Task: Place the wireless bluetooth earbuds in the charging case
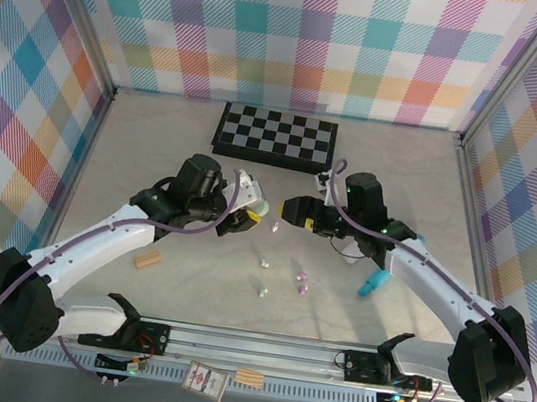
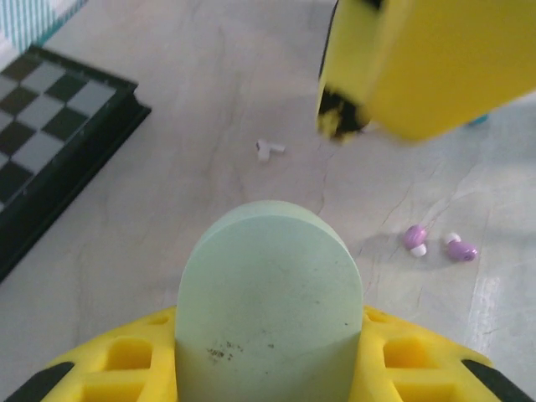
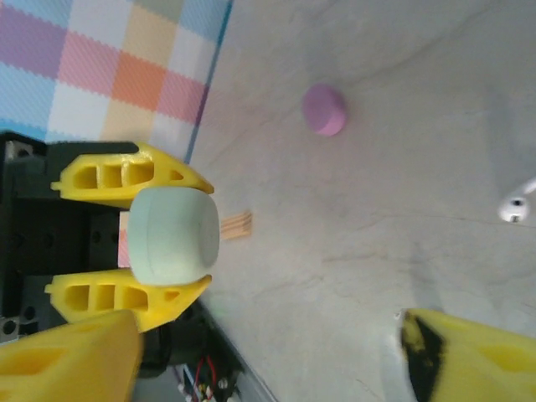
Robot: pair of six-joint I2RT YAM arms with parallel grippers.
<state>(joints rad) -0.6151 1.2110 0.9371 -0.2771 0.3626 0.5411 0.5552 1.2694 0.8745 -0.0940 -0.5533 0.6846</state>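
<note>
plaid-panelled walls enclose a pale stone-look table (image 1: 133, 161), with a folded chessboard (image 1: 276, 136) at its far side. the left tool (image 1: 243, 217) is closed on a pale green charging case (image 2: 268, 293) and holds it over the middle of the table, apparently lifted. one rounded end of the case points toward the right arm, an orientation that appears meant to give that arm access. whether the lid is open cannot be told. the right tool (image 1: 289, 209) faces the case from just beside it. its yellow fingers (image 3: 469, 352) are spread wide with nothing between them, placed, by judgement, to work on the case rather than to carry a bud.

the wireless earbuds (image 1: 302, 282) lie loose on the table nearer the arm bases, none in either tool. white earbuds lie singly, and two pink-purple earbuds (image 2: 414, 239) lie close side by side. a small pink rounded piece (image 3: 324, 109), possibly another case, rests apart on the table. a teal stick (image 1: 370, 282) and a tan cork-like block (image 1: 147, 260) sit off to the sides, away from the working area. judged from this layout, insertion has not yet begun, and an earbud must first be picked up.
</note>
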